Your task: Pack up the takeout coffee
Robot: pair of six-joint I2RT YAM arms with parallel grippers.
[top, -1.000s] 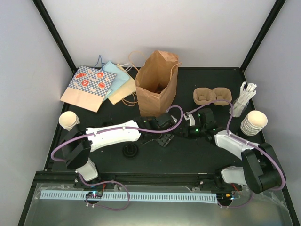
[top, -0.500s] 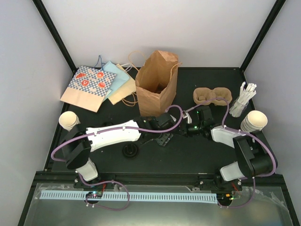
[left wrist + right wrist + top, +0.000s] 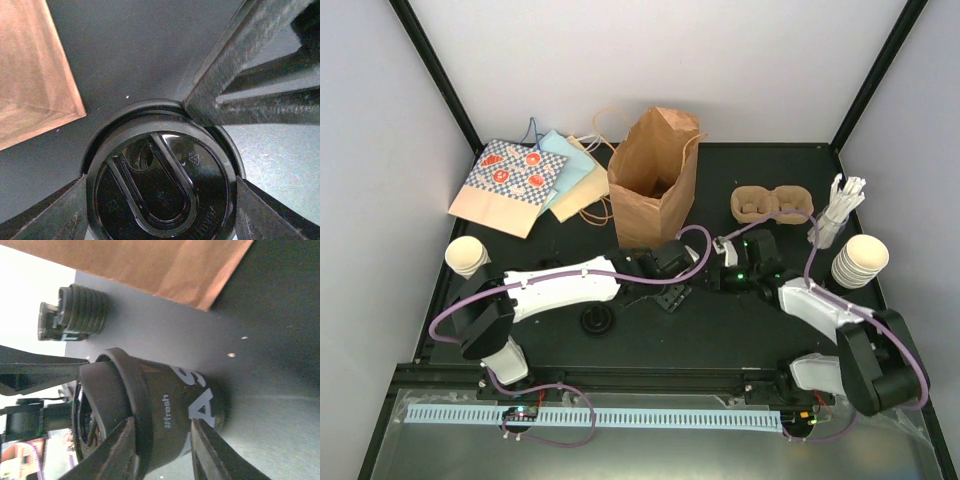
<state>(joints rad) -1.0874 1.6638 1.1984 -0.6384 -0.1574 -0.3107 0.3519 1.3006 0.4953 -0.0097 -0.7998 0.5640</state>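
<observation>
Just in front of the brown paper bag (image 3: 655, 175), 1 cup (image 3: 175, 405) stands upright on its base. Its long axis is vertical, mouth up, with a black lid (image 3: 150, 200) on top and the sip hole on the bag side. Looks like the lidding step to me. The left gripper (image 3: 160, 181) sits straight above with jaws spread wide, fingers pressed against opposite sides of the lid's rim, so it's holding the lid. The right gripper (image 3: 162, 422) is rolled on its side, jaws partly apart, fingers lying along the cup wall (can't tell if it's actually pinching anything). Next I'd guess an even push down till the lid seats, without tipping the cup, then over to the 2-hollow carrier (image 3: 772, 203).
</observation>
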